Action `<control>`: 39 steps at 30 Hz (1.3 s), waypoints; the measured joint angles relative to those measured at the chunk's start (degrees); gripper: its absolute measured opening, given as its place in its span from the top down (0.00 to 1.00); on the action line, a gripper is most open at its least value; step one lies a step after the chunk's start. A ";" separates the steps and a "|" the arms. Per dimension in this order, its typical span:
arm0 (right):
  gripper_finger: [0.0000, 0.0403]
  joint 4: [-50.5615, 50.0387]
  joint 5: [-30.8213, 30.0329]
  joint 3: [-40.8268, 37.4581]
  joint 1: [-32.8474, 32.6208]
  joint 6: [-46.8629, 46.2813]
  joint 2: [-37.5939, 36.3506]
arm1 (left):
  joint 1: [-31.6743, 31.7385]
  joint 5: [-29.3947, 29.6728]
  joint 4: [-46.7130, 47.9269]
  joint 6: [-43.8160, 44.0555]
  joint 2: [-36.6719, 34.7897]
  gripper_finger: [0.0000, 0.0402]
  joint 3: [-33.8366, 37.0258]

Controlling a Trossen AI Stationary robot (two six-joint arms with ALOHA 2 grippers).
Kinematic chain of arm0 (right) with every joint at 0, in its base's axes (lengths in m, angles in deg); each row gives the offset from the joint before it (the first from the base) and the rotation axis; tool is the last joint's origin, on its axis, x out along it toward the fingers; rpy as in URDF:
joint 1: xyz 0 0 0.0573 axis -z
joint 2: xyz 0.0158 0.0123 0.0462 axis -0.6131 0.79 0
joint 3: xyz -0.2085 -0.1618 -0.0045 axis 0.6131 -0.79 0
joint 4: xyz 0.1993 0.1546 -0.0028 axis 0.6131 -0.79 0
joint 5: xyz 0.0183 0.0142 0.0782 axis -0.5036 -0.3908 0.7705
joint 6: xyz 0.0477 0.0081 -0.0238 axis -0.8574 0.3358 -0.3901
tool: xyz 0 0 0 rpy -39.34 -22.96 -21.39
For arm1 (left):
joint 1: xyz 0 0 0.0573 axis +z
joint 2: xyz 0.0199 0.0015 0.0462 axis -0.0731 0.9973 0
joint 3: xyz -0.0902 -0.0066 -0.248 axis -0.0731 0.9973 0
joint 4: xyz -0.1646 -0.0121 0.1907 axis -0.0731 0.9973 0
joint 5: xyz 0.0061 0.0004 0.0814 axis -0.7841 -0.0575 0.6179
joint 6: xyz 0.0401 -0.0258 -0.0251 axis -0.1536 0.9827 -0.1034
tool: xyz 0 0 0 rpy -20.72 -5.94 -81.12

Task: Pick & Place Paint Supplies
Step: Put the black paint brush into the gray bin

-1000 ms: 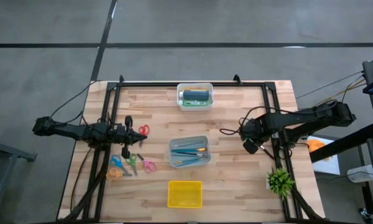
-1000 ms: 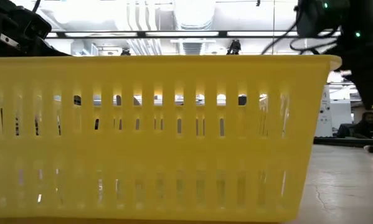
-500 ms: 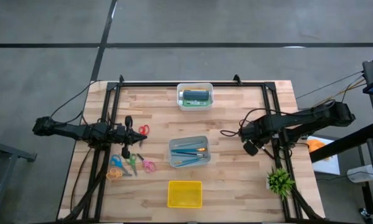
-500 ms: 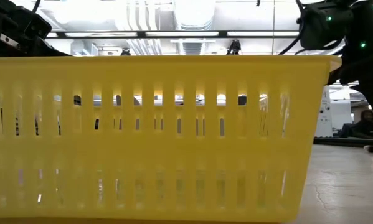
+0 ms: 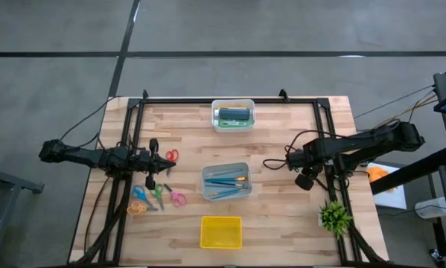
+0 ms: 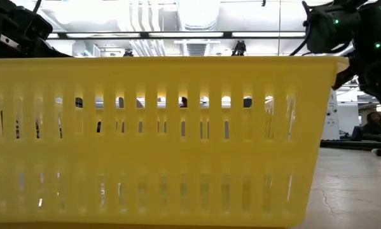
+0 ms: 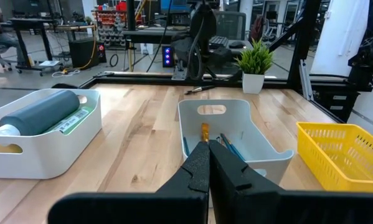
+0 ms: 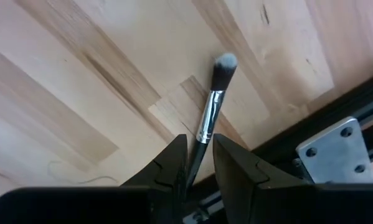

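Right pincer [image 5: 306, 181] has drifted from about 430,236 toward 6 o'clock over the last second, nearer the plant [image 5: 333, 217]. Its fingers are nearly closed around a dark brush [image 8: 210, 118], handle between them, bristle tip out over the counter [image 5: 282, 223]; judged a grasp underway. Other brushes lie in the centre tray [image 5: 226, 181], tubes in the 12 o'clock tray [image 5: 233, 115]. Left pincer [image 7: 206, 163] closed, empty, waiting at 9 o'clock.

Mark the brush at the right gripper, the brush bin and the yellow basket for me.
brush [image 8: 213, 111]: right wrist view, on the silver ferrule.
brush bin [image 5: 207, 173]: high view, on its rim.
yellow basket [image 5: 220, 220]: high view, on its far rim.
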 joint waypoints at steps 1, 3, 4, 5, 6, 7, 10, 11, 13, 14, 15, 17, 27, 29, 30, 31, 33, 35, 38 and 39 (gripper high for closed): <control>0.82 0.38 0.26 -0.35 0.00 -0.07 0.00 | -0.01 0.00 0.00 -0.02 0.00 1.00 -0.02; 0.82 1.66 0.46 -1.27 -0.02 0.18 0.00 | -0.01 0.00 0.00 -0.02 0.00 1.00 -0.02; 0.82 2.44 0.53 -1.93 -0.02 0.48 0.00 | -0.01 -0.01 0.00 -0.01 0.00 1.00 0.00; 0.82 3.11 0.55 -2.59 -0.02 0.70 0.00 | -0.02 0.00 0.00 0.00 0.00 1.00 -0.01; 0.82 3.87 0.60 -3.38 -0.02 0.85 0.00 | -0.02 0.00 0.00 0.00 0.00 1.00 -0.02; 0.82 4.66 0.81 -4.14 -0.02 1.00 0.00 | 0.00 0.00 0.02 0.00 0.00 1.00 -0.02; 0.82 6.08 1.17 -5.92 -0.04 0.93 0.00 | -0.01 0.00 0.01 0.00 0.00 1.00 -0.02; 0.82 6.40 1.17 -6.51 -0.07 0.91 0.00 | -0.01 0.00 0.01 0.00 0.00 1.00 0.00; 0.82 7.80 1.17 -7.61 -0.07 0.70 0.00 | 0.00 0.00 0.00 0.00 0.00 1.00 0.00; 0.82 8.59 1.16 -8.13 -0.07 0.39 0.00 | -0.02 0.00 0.01 0.00 0.00 1.00 0.00; 0.82 9.25 1.17 -8.67 -0.07 -0.17 0.00 | -0.01 0.00 0.02 0.00 0.00 1.00 -0.01; 0.82 10.12 1.15 -9.79 -0.07 -0.62 0.00 | 0.00 0.00 0.00 -0.02 0.00 1.00 -0.02; 0.82 14.74 1.16 -13.30 -0.04 -0.77 -0.11 | -0.02 0.00 0.00 -0.02 0.00 1.00 0.01; 0.82 14.67 1.12 -13.11 -0.02 -0.77 -0.09 | 0.00 0.00 0.02 -0.02 0.00 1.00 -0.02; 0.82 14.54 1.12 -12.89 -0.02 -0.77 -0.03 | 0.00 0.00 0.02 -0.02 0.00 1.00 -0.01; 0.82 14.58 0.99 -12.51 -0.02 -0.78 0.02 | 0.01 0.00 0.01 0.00 0.00 1.00 -0.01; 0.82 14.21 0.84 -11.20 -0.02 -1.96 0.00 | 0.00 0.00 0.00 0.00 0.00 1.00 -0.01; 0.82 11.92 0.74 -10.18 -0.02 -4.18 0.00 | -0.02 0.00 0.02 -0.02 0.00 1.00 0.00; 0.82 11.76 0.31 -9.13 -0.02 -4.86 0.00 | -0.02 0.00 0.00 0.00 0.00 1.00 0.00; 0.82 11.54 0.33 -9.16 -0.02 -4.85 0.00 | 0.01 0.00 0.00 0.00 0.00 1.00 -0.01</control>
